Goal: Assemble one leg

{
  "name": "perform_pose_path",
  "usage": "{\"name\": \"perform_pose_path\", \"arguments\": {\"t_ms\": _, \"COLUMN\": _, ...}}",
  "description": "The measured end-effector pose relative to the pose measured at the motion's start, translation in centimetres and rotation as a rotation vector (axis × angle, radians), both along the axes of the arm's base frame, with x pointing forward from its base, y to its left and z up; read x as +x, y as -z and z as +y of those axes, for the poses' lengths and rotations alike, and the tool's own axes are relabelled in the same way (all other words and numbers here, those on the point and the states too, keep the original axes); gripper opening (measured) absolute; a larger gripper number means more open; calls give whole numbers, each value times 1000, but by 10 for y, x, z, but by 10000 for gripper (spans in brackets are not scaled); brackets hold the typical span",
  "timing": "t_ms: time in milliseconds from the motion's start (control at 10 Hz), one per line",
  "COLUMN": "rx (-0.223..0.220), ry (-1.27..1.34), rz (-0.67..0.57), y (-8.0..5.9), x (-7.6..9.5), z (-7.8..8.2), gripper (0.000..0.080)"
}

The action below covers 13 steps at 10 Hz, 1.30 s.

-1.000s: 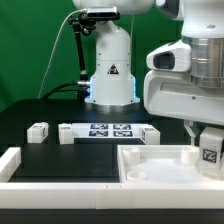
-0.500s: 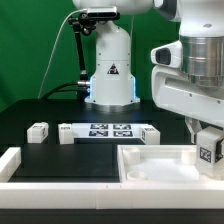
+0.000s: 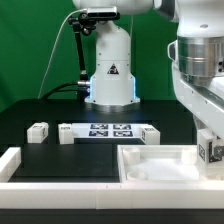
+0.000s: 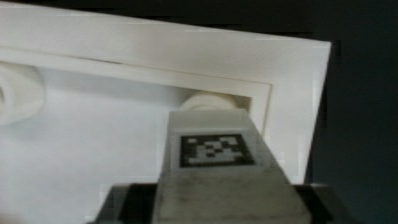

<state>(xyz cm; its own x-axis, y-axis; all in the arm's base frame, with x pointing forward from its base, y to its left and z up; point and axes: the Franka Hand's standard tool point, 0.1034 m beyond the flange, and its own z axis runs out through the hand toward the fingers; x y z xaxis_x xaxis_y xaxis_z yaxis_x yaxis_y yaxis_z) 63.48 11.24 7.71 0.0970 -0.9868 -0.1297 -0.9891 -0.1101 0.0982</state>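
Note:
My gripper (image 3: 210, 150) is shut on a leg (image 3: 211, 151), a small white block with a black-and-white tag. It holds the leg at the exterior view's right, over the right end of the large white square panel (image 3: 150, 166). In the wrist view the leg (image 4: 217, 150) fills the middle between the dark fingers (image 4: 128, 205), tag up. The panel (image 4: 107, 120) lies under it, with a rounded corner hole (image 4: 206, 100) just beyond the leg's tip. Whether the leg touches the panel I cannot tell.
The marker board (image 3: 105, 130) lies mid-table. Three more legs stand by it, two at its left (image 3: 38, 131) and one at its right end (image 3: 150, 133). A white rail (image 3: 12, 160) runs along the front left. The robot base (image 3: 110, 70) stands behind.
The arm's wrist housing has swung toward the exterior view's right. The held leg has stayed at nearly the same spot over the panel's right end.

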Motion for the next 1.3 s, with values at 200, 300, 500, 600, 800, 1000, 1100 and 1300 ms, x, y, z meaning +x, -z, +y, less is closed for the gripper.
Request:
{"name": "perform_pose_path", "arguments": {"t_ms": 200, "rx": 2, "ry": 105, "rz": 16, "y": 0, "x": 0, "z": 1, "gripper": 291}}
{"name": "perform_pose_path", "arguments": {"t_ms": 300, "rx": -4, "ry": 162, "rz": 23, "y": 0, "x": 0, "z": 1, "gripper": 291}}
{"name": "perform_pose_path", "arguments": {"t_ms": 500, "rx": 8, "ry": 86, "rz": 10, "y": 0, "x": 1, "z": 2, "gripper": 515}}
{"name": "perform_pose_path", "arguments": {"t_ms": 600, "rx": 17, "ry": 59, "rz": 3, "y": 0, "x": 1, "z": 3, "gripper": 515}}
{"name": "perform_pose_path", "arguments": {"t_ms": 800, "rx": 43, "ry": -179, "rz": -28, "y": 0, "x": 1, "z": 5, "gripper": 641}}
{"name": "perform_pose_path", "arguments": {"t_ms": 1000, "rx": 65, "ry": -388, "rz": -55, "y": 0, "x": 1, "z": 6, "gripper": 647}}
{"name": "perform_pose_path", "arguments": {"t_ms": 1100, "rx": 81, "ry": -525, "rz": -73, "y": 0, "x": 1, "z": 5, "gripper": 647}}
{"name": "perform_pose_path", "arguments": {"t_ms": 1300, "rx": 97, "ry": -694, "rz": -94, "y": 1, "x": 1, "z": 4, "gripper": 649}}
